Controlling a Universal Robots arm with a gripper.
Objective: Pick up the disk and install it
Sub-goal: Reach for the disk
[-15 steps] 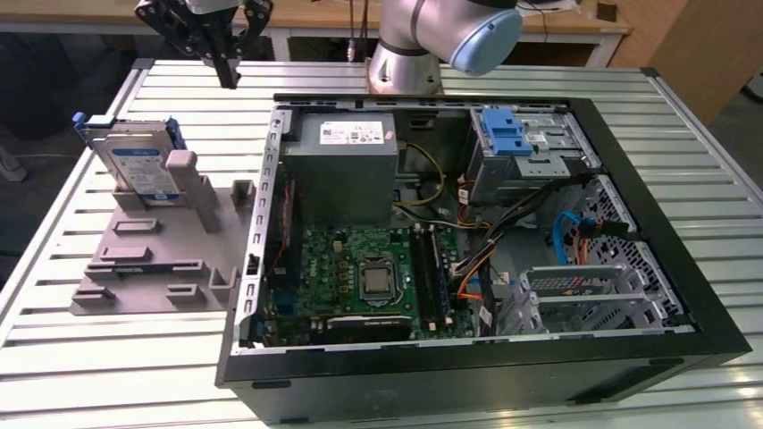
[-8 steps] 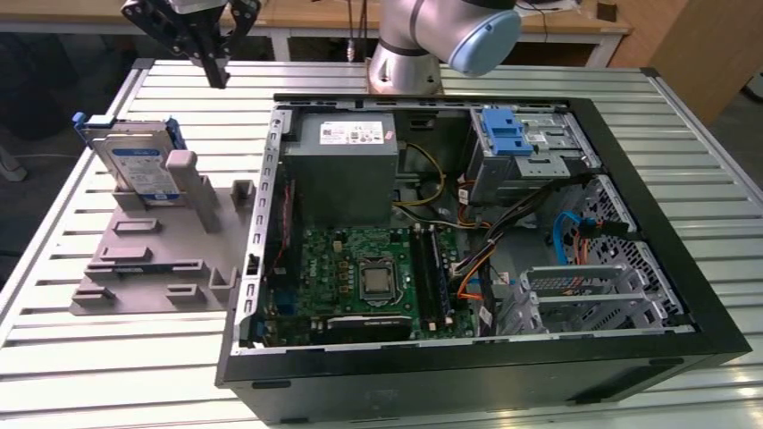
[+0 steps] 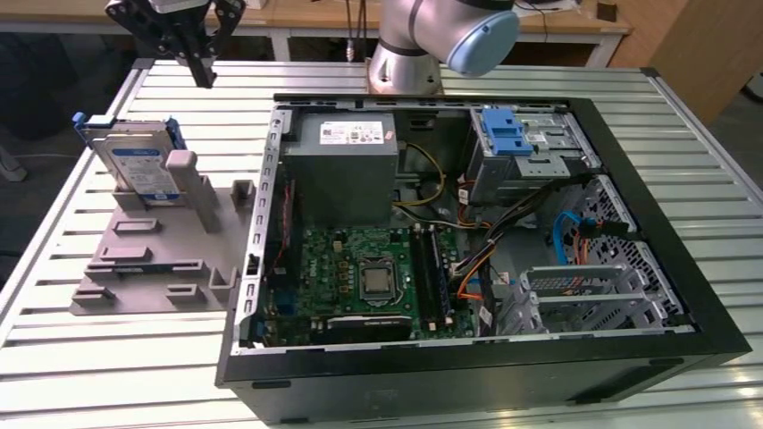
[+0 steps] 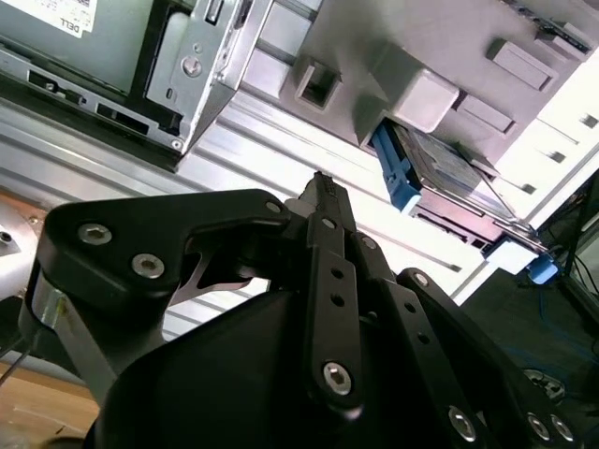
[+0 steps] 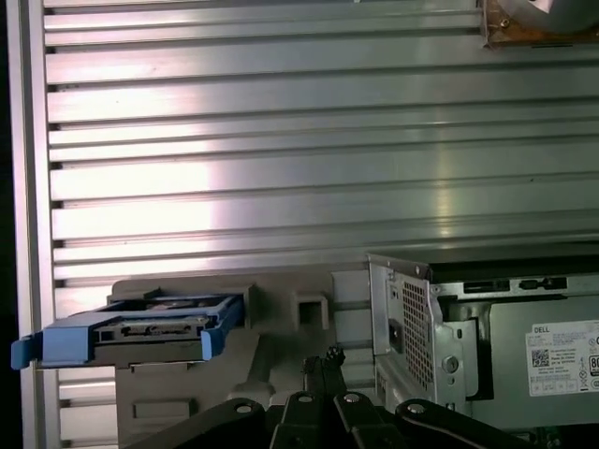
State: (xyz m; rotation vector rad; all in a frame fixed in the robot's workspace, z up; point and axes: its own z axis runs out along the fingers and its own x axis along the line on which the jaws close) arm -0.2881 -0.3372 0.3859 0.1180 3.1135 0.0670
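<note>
Your disk (image 3: 135,165) stands on edge in a grey stand (image 3: 155,268), near the edge of the worktop (image 3: 96,366) at the exterior view's left, beside the open case (image 3: 477,380). Upright like that, it seems set out for a grip from above. The hand (image 3: 200,70) hangs over the worktop's far edge, pointing down, clenched and empty, well apart from the disk.

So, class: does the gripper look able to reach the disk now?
Probably yes: the disk stands exposed in its grey holder outside the case, and nothing lies between it and the gripper.
</note>
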